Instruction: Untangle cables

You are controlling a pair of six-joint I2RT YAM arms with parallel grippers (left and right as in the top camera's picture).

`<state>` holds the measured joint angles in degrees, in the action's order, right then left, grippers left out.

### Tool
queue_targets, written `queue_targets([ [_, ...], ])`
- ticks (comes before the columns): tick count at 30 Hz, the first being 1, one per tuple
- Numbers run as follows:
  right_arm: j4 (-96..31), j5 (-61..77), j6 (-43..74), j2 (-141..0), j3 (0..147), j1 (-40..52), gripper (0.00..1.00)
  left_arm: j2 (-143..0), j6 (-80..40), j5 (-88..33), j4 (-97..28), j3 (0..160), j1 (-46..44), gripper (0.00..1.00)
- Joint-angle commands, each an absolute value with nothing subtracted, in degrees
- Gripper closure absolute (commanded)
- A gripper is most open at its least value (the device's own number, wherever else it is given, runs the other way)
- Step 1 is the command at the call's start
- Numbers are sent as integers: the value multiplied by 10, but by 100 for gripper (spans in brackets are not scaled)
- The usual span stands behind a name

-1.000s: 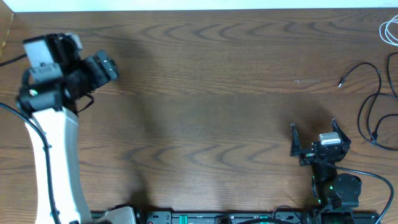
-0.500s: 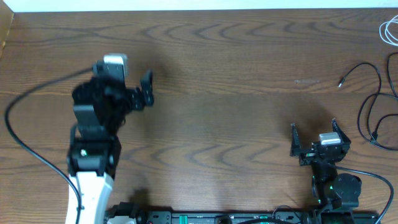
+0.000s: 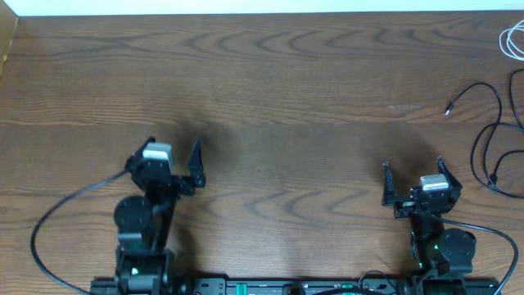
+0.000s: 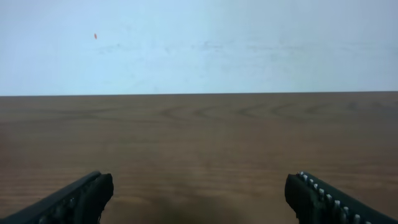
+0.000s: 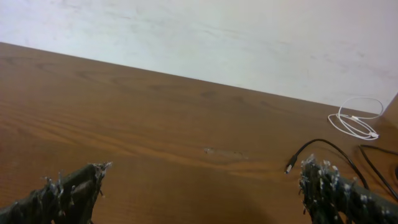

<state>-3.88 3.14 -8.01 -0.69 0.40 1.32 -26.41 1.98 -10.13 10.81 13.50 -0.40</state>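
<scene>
The left arm (image 3: pixel 141 220) is holding the left jaws spread wide apart over the table (image 3: pixel 286 98), gripping nothing. The right arm (image 3: pixel 440 242) is holding the right jaws just as wide, also on nothing. The cables are lying ahead and to the right of the right jaws, apart from them, with only table wood showing between. A black cable (image 3: pixel 498 111) is looping nearest, its single visible plug (image 3: pixel 449 108) pointing toward the jaws. One white cable (image 3: pixel 503 43) is curling farther out. The black strands are running off the edge, so their count cannot be told.
</scene>
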Motion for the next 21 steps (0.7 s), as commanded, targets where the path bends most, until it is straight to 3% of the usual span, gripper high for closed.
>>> queue_targets([
  [1, -41, 29, -82, -4, 3, 15, 1, -207, 28, -94, 113, 97, -4, 6],
  [21, -41, 29, -82, -4, 3, 15, 1, -9, 30, -93, 58, 2, -4, 6],
])
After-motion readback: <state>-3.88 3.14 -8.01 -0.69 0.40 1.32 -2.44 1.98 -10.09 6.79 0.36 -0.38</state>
